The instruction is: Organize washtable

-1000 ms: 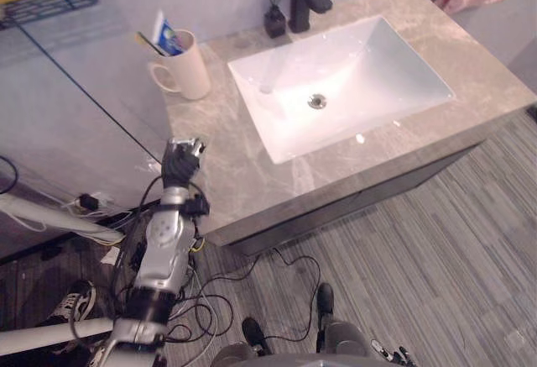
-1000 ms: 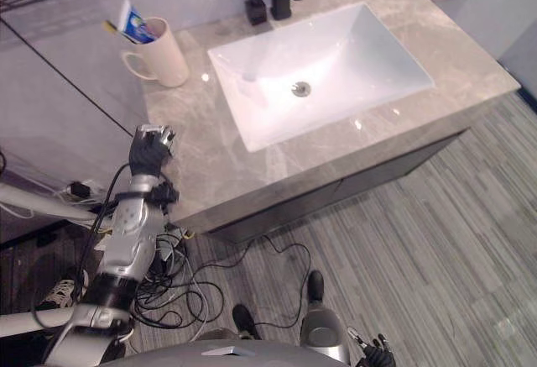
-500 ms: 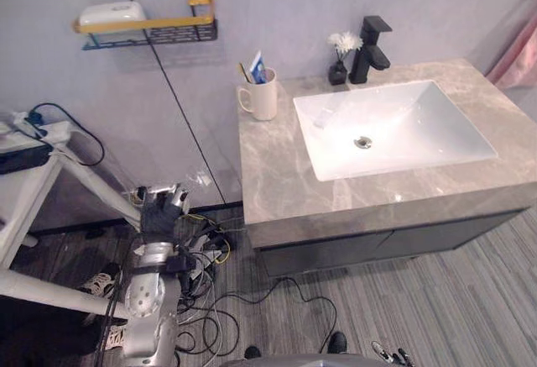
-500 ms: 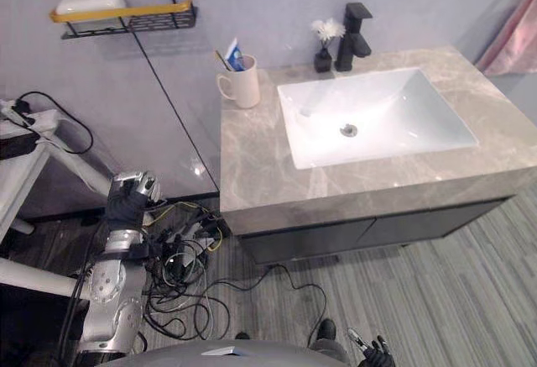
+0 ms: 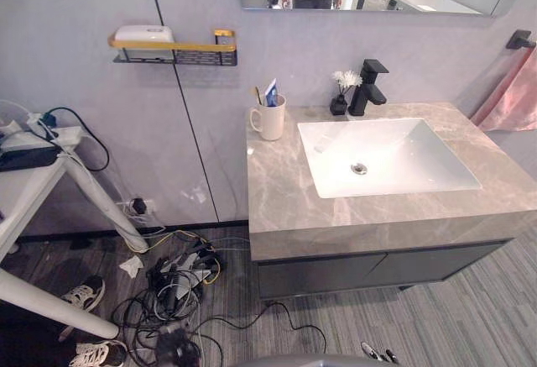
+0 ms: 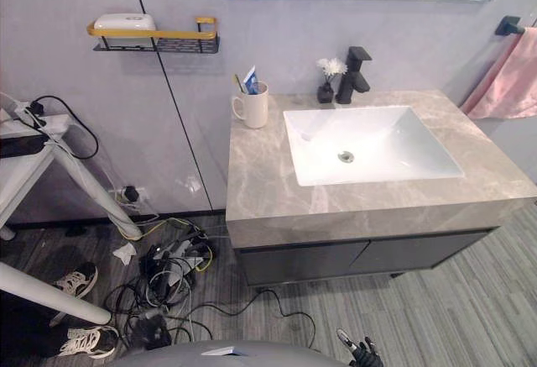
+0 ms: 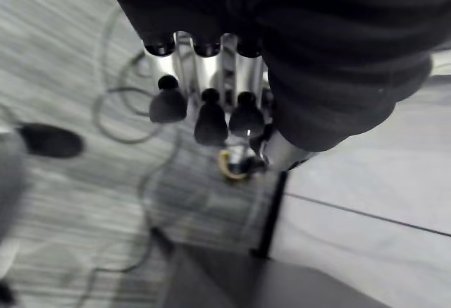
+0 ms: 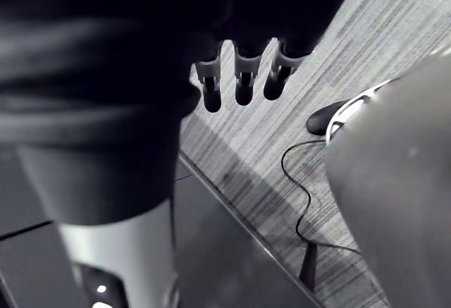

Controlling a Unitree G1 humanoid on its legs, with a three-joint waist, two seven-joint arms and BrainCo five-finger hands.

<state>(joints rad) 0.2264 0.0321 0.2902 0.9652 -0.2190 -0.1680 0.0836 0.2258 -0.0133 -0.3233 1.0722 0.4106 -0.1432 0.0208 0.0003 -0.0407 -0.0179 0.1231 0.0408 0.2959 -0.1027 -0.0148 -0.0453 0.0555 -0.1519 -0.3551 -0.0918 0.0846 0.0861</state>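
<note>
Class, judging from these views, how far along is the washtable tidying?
Done, apparently: the mug holding toothbrush and toothpaste stands at the counter's back left, the vase beside the faucet. In hand, nothing: left hand and right hand hang empty over the floor. Left: apparently little; the counter looks tidy.
</note>
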